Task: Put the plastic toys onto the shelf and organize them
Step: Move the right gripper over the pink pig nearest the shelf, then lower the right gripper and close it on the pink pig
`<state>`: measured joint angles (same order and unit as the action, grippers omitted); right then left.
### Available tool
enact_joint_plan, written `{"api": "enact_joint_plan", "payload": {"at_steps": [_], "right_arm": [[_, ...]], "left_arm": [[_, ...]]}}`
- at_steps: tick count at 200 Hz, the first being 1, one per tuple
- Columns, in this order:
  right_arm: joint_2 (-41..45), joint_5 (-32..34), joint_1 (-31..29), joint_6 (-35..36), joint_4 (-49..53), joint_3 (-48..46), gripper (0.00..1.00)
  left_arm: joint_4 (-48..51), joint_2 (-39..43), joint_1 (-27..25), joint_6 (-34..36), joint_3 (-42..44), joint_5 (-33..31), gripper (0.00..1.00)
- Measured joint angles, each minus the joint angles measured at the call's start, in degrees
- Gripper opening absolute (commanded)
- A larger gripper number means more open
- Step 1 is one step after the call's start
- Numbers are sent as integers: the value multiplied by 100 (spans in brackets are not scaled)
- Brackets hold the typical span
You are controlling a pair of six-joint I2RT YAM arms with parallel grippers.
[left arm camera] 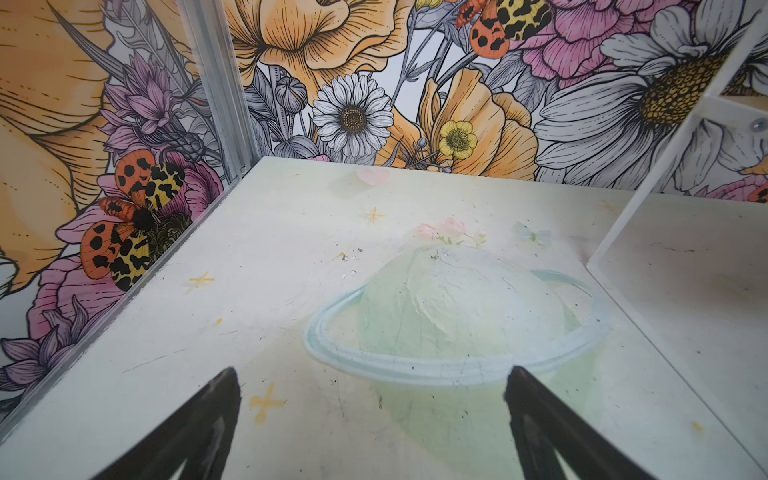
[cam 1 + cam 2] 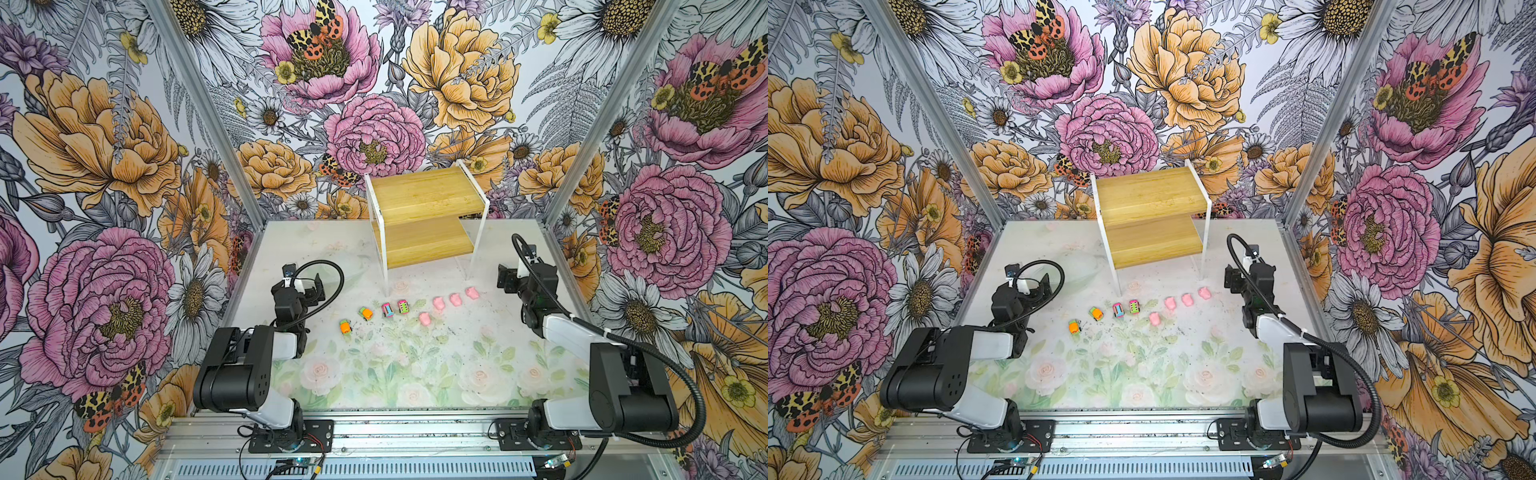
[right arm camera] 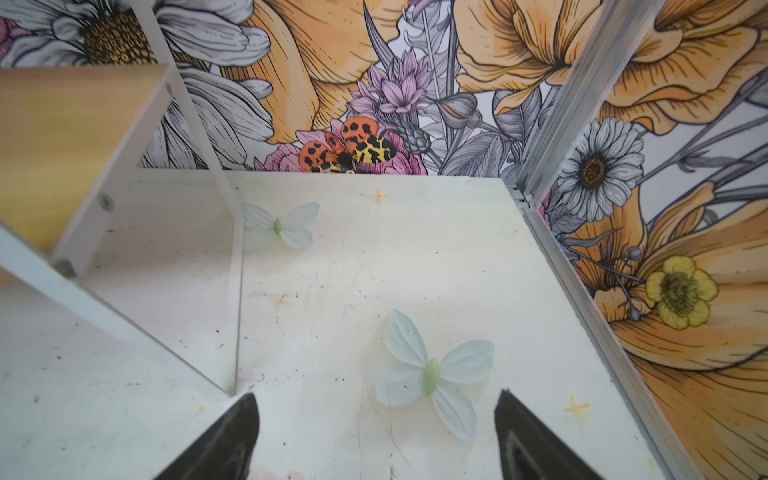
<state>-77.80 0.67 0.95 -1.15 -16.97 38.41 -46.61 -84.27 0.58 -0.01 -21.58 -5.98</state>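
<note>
Eight toys (image 2: pixel 387 309) line the table (image 2: pixel 415 374) before the bare shelf (image 2: pixel 424 195). The left gripper (image 1: pixel 374 382) and right gripper (image 3: pixel 376 399) hang wide open, holding nothing. The right one's best start looks to be the nearest pig (image 2: pixel 472 293), approached squarely from above and pinched gently.

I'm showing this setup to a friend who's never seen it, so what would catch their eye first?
The loud floral wallpaper, with huge pink and orange blooms, covers every wall around the table. Next comes the bare two-step bamboo shelf at the back centre. In front of it lies a curved row of tiny plastic toys, with four cars on the left and four pink pigs on the right.
</note>
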Motion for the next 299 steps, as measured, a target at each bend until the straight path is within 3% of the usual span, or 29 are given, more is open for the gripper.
{"api": "enact_joint_plan", "payload": {"at_steps": [37,66,99,163,227,299], "right_arm": [[413,-466,0,129,1071,385,84],[251,-931,0,422,1681,365,76],[-129,-1355,17,837,2107,365,69],[-1174,-2310,52,1241,3042,990,62],[-1598,-2736,-22,1283,3370,1276,59],[-2090,-2752,-216,1281,3412,1670,55]], "left_arm": [[1613,1438,-155,-407,-719,103,99],[2166,2057,-820,-826,-767,92,99],[2968,2094,-1394,-1180,-691,92,99],[3482,2096,-1425,-2256,-490,118,99],[3532,1735,-1434,-2527,-492,179,99],[3589,1259,-1394,-2610,-658,380,99]]}}
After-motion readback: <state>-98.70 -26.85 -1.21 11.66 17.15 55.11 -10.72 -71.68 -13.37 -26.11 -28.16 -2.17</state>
